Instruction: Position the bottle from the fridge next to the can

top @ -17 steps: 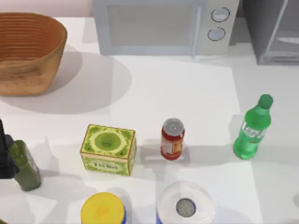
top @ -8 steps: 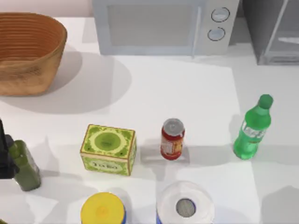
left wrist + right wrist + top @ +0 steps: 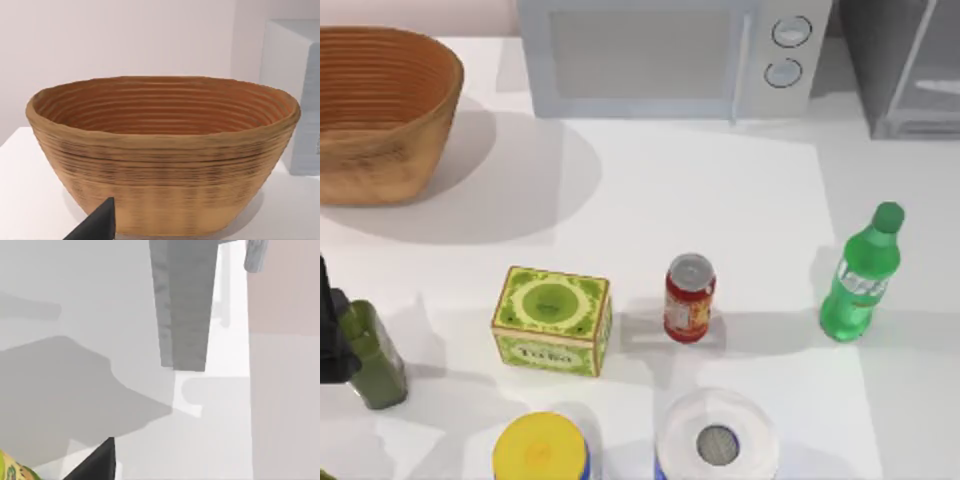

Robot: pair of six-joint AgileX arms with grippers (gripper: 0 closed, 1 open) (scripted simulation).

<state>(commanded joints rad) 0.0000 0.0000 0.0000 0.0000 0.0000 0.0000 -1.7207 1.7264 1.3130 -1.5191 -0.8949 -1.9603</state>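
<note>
Top view looks down at a slant; left wrist faces the basket [image 3: 160, 155] closely — level.

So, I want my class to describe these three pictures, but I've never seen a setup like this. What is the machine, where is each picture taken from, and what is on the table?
This is a simulated two-armed AgileX robot at a white table. One picture looks down at a slant from above; the other two come from cameras on each arm's wrist.

From above you see a bright green plastic soda bottle standing upright on the table's right, apart from a small red drink can. Left of the can sits a green printed box, then a dark olive square bottle. Near the front edge stand a yellow-lidded jar and a white-lidded container. Behind are a woven brown basket, a white microwave and a grey fridge.

The left wrist camera faces the basket, with a dark tip of the left tool showing. Nothing is held.
</note>
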